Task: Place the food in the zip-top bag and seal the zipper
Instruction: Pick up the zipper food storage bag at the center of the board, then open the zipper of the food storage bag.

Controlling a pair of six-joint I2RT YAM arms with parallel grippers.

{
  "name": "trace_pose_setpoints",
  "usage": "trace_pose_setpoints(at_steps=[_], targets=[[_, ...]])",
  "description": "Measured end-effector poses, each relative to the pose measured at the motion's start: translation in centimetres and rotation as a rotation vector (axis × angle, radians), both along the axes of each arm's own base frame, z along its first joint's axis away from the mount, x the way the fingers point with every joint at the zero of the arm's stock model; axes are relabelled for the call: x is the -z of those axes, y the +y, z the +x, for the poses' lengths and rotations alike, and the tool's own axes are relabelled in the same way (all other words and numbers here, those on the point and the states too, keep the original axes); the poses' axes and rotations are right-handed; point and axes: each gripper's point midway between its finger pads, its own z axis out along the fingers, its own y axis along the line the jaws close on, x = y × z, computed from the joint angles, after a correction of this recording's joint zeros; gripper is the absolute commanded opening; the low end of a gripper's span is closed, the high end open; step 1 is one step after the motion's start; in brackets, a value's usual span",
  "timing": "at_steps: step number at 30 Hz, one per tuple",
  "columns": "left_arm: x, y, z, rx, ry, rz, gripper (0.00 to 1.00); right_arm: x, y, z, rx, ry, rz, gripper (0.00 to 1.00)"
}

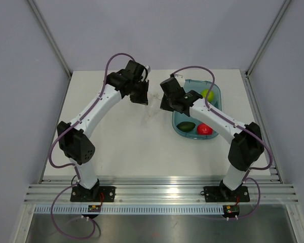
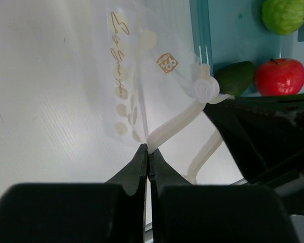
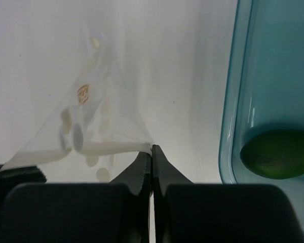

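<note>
The clear zip-top bag (image 2: 137,76) with gold print hangs over the table between my two grippers. My left gripper (image 2: 149,150) is shut on one end of the whitish zipper (image 2: 175,125), which carries a round slider (image 2: 205,88). The right gripper (image 3: 151,150) is shut on the other end of the zipper (image 3: 106,148), and the bag (image 3: 99,116) spreads away from it. From above, the left gripper (image 1: 140,98) and right gripper (image 1: 164,106) stand close together at the table's middle. The food (image 1: 186,126), a dark green oval, lies in the teal tray (image 1: 216,91); it also shows as the food (image 3: 278,153) and the food (image 2: 235,78).
The tray also holds a lime-green cabbage-like vegetable and a red apple (image 1: 204,129). It sits just right of the right gripper, its rim (image 3: 232,101) close by. The right arm (image 2: 263,131) fills the lower right of the left wrist view.
</note>
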Motion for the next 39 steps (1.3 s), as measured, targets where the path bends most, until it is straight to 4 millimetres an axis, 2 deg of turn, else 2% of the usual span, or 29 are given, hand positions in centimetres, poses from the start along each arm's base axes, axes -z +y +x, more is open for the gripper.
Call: trace_pose_setpoints(at_steps=[3,7,9,11,13,14,16,19,23,29,32,34,37,39], targets=[[1.5,0.1,-0.6,0.008,0.039,0.011,0.0,2.0,-0.9,0.5,0.025,0.035,-0.017,0.0],[3.6,-0.3,-1.4,0.031,0.1,0.011,0.0,4.6,-1.0,-0.5,0.005,0.093,-0.03,0.02],[4.4,-0.7,-1.2,0.037,0.118,0.005,0.0,4.9,-0.9,-0.7,-0.002,0.105,-0.026,0.13],[5.1,-1.0,-0.9,0.038,0.136,-0.004,0.0,4.9,-0.8,-0.7,-0.004,0.107,-0.019,0.32],[6.2,-1.3,-0.6,0.032,0.157,-0.004,0.0,4.9,-0.8,-0.8,-0.008,0.11,-0.018,0.36],[6.8,-1.4,-0.5,0.028,0.17,0.0,0.0,4.9,-0.8,-0.8,-0.01,0.111,-0.019,0.43],[7.9,-1.5,-0.3,0.018,0.193,0.009,0.0,4.9,-0.7,-0.8,-0.014,0.113,-0.012,0.49],[9.2,-1.6,-0.3,0.008,0.219,0.028,0.0,4.9,-0.4,-1.1,-0.03,0.115,0.004,0.52],[9.5,-1.6,-0.3,0.003,0.22,0.042,0.0,3.7,-0.4,-1.6,-0.045,0.103,0.03,0.57],[9.5,-1.4,-0.4,-0.005,0.213,0.07,0.0,-1.2,-1.1,-2.3,-0.047,0.014,0.092,0.74],[8.9,-1.4,-0.1,-0.011,0.192,0.077,0.0,-3.1,-3.2,-3.1,-0.009,-0.03,0.106,0.76],[8.4,-1.5,0.2,-0.015,0.174,0.079,0.0,-2.8,-5.6,-3.2,0.045,-0.016,0.114,0.76],[8.0,-1.9,0.4,-0.014,0.156,0.08,0.0,0.0,-10.8,-2.5,0.205,0.063,0.106,0.78],[8.1,-2.1,0.1,-0.01,0.158,0.081,0.0,2.7,-13.2,-2.7,0.293,0.143,0.087,0.78]])
